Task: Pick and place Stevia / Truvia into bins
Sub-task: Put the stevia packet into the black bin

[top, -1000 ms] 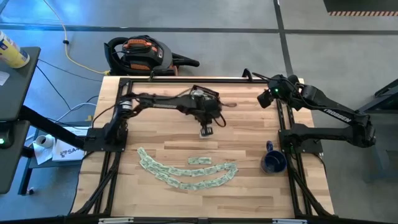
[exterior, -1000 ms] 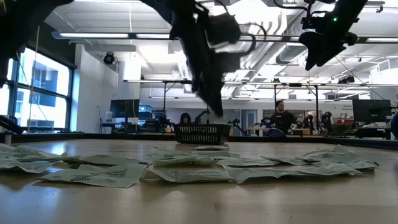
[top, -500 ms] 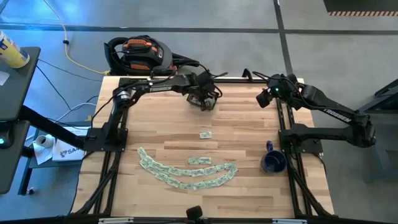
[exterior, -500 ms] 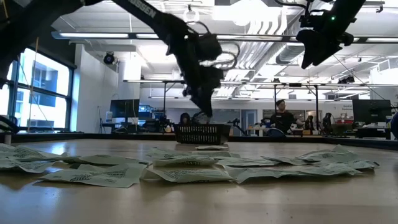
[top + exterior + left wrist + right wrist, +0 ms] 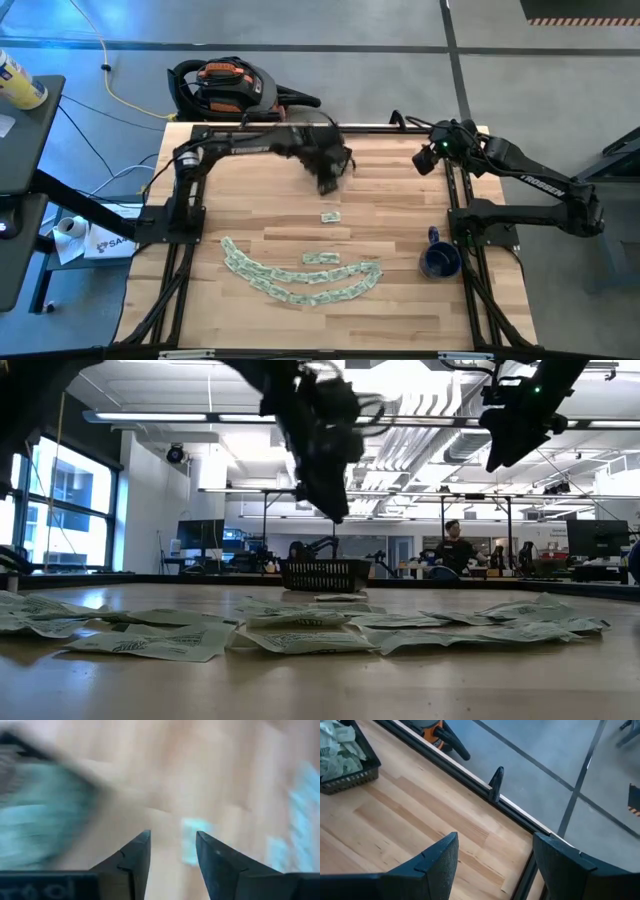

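My left pincer [image 5: 327,183]: prongs apart, empty, raised just beside the dark slatted rectangular basket [image 5: 325,574]. One pale green paper sachet [image 5: 331,216] lies on the wooden counter [image 5: 400,215] near it.

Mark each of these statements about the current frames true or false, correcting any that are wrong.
1. The left gripper holds a sachet between its fingers. False: its fingers stand apart with nothing between them.
2. The basket already has sachets in it. True.
3. The right gripper is shut. False: it is open, above the table's far right corner.
4. A single sachet lies apart from the curved row of sachets. True.
5. The blue mug stands at the table's left edge. False: it stands near the right edge.
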